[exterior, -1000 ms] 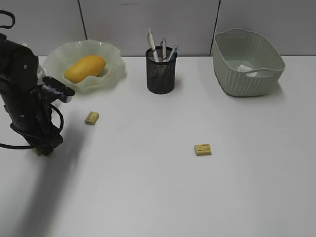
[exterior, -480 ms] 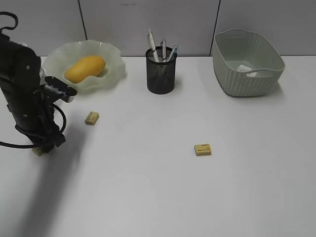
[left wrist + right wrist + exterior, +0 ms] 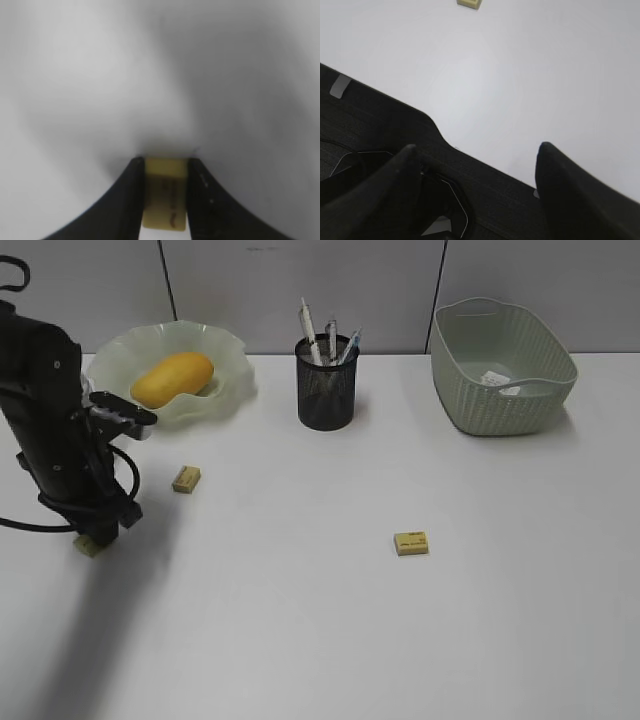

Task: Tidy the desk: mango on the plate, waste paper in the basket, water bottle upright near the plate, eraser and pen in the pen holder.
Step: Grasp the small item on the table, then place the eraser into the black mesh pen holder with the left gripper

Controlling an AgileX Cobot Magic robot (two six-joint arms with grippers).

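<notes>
Now left pincer (image 3: 165, 172) pinches a yellow eraser (image 3: 165, 192) by its sides (light, rubbery, grips well); right pincer (image 3: 475, 150) wide.

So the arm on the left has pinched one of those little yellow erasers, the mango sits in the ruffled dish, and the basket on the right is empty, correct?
Nearly. The basket is not empty: the exterior view shows a white paper scrap lying inside it. The rest holds: the left gripper is pinching a yellow eraser, seen in the left wrist view, and the mango sits in the ruffled dish.
</notes>
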